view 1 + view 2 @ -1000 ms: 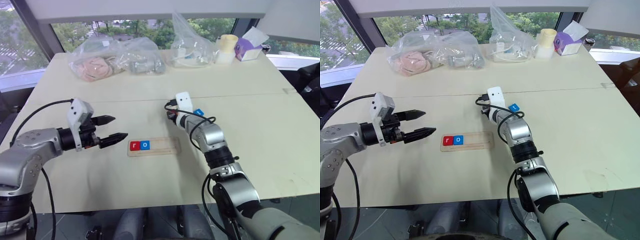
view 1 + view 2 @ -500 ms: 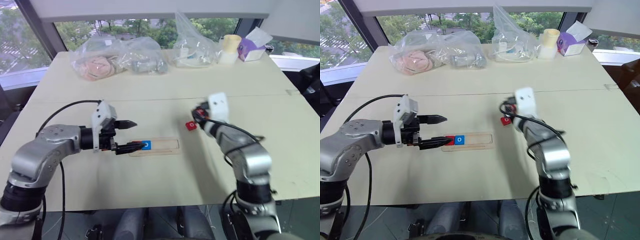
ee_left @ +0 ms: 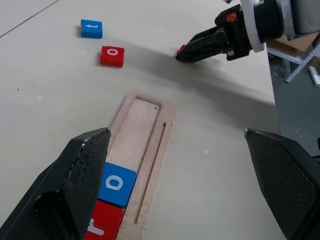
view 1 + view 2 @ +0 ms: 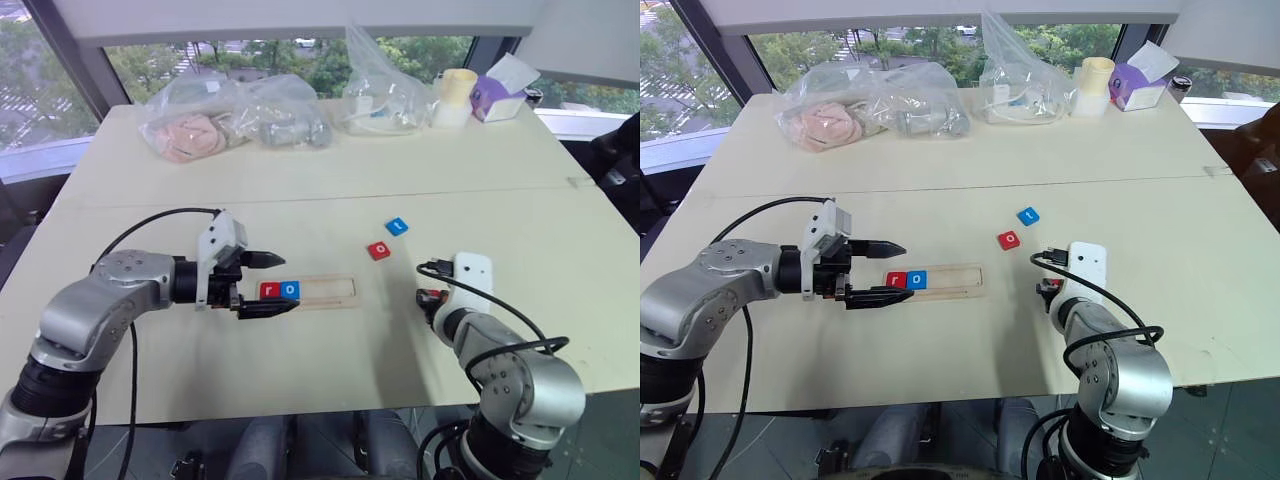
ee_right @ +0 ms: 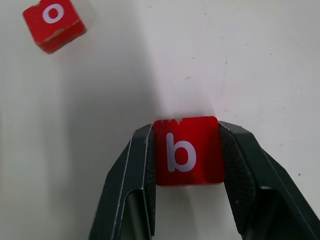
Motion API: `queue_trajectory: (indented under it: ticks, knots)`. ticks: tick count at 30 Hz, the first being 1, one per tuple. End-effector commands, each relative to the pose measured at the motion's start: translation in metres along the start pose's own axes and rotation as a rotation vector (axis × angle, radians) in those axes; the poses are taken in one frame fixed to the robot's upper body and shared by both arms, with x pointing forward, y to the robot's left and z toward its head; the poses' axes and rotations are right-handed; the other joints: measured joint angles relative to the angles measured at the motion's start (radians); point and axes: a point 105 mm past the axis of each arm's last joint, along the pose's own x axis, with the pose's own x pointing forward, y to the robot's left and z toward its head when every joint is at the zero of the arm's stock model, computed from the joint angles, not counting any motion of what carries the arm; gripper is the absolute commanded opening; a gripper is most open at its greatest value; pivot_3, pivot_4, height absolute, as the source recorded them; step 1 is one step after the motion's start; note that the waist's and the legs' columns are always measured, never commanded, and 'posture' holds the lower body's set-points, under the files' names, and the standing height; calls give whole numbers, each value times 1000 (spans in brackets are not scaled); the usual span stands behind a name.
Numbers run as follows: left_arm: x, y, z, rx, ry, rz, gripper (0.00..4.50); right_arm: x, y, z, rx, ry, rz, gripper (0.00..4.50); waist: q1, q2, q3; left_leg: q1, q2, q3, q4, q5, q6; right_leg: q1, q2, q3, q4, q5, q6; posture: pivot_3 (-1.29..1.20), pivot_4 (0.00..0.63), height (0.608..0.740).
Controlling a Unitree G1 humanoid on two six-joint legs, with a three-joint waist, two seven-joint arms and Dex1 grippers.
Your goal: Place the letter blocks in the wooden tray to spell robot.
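The wooden tray [image 4: 325,292] lies mid-table with a red r block [image 4: 270,290] and a blue o block [image 4: 290,290] in its left end. My left gripper [image 4: 292,281] hovers open over that end, one finger on each side of the tray. Beyond the tray to the right, a red o block [image 4: 379,250] and a blue t block [image 4: 397,226] lie loose. To the right of the tray, near the table top, my right gripper [image 5: 186,129] is shut on a red b block [image 5: 187,150]. The left wrist view shows that gripper [image 3: 182,52] too.
Clear plastic bags [image 4: 235,125] with soft items line the table's far edge, and another bag [image 4: 385,95] sits beside them. A pale cup [image 4: 455,95] and a purple tissue box [image 4: 497,95] stand at the far right.
My right arm has drawn back from beyond the tray to the near right, carrying the red b block. My left gripper has moved right, over the tray's left end.
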Motion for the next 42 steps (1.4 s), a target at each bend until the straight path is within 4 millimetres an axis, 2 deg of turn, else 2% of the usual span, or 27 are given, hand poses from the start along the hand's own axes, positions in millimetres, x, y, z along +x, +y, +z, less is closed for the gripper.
queue_trajectory:
  ticks: [1, 5, 7, 12, 16, 19, 22, 25, 27, 31, 36, 42]
  knots:
    - [-2, -2, 3, 37, 11, -8, 4500, -4, 10, 0, -15, -12, 52, 1697, -1, 0, 0, 0, 0, 0, 0, 0, 0, 0, 0, 0, 0, 0, 0, 0, 150, 734]
    - [-4, -3, 1, 30, 23, -20, 4500, -3, 7, -3, -43, 3, 37, 3567, -2, 0, 0, 0, 0, 0, 0, 0, 0, 0, 0, 0, 0, 0, 0, 0, 150, 734]
    - [-6, -2, 1, 34, 29, -21, 4500, -6, 5, 4, -60, -29, 35, 4479, 0, 0, 0, 0, 0, 0, 0, 0, 0, 0, 0, 0, -1, 0, 0, 0, 150, 734]
    - [-13, 0, 2, 44, 51, -36, 4500, -12, 0, 31, -150, -168, 94, 4479, 1, 0, 0, -1, 0, 0, 0, 0, 0, 0, -1, -1, -3, 0, 0, 0, 150, 734]
    - [-19, 0, -2, 63, 98, -67, 4500, -23, 9, 36, -365, -326, 368, 4479, 2, 0, 0, -2, 0, 0, -5, 0, 0, 2, -1, -3, -11, 0, 0, 0, 150, 734]
    - [-23, 1, -1, 68, 102, -65, 4500, -26, -6, 36, -399, -365, 513, 4479, -1, 0, 1, -1, 0, 1, -8, -1, 1, 2, -1, -3, -14, 0, 1, 0, 150, 734]
    - [-26, -5, -2, 62, 111, -94, 4500, -29, -24, 26, -509, -327, 635, 4479, 1, 0, 1, -1, 0, 1, -7, -1, 1, 2, -1, -2, -14, 0, 1, 0, 150, 734]
    - [-29, -19, -12, 61, 178, -163, 4500, -28, -43, -6, -687, -158, 747, 4479, 3, -1, 1, -1, 1, 1, -6, -1, 2, 4, 0, -2, -13, 0, 1, 0, 150, 734]
    - [-26, -20, -14, 75, 182, -150, 4500, -24, -47, -6, -736, -151, 779, 4479, 3, -1, 1, -1, 1, 2, -5, -1, 2, 4, -1, -2, -14, 0, 1, 0, 150, 734]
    - [-18, -24, -13, 88, 166, -147, 4500, -13, -48, 9, -779, -210, 777, 4479, 0, -1, 1, -1, 3, 2, -1, -2, 2, 4, -1, -2, -13, 1, 1, 0, 150, 734]
    - [-12, -29, -17, 96, 173, -170, 4500, -2, -50, 12, -825, -203, 799, 4479, 9, -1, 1, -1, 3, 2, 0, -2, 2, 5, -1, -2, -13, 4, -2, 0, 150, 734]
    - [-5, -25, -19, 109, 165, -163, 4500, 15, -54, 13, -821, -177, 814, 4479, 8, -1, 2, -2, 2, 3, 1, -2, 2, 5, -1, -2, -13, 4, -2, 0, 150, 734]
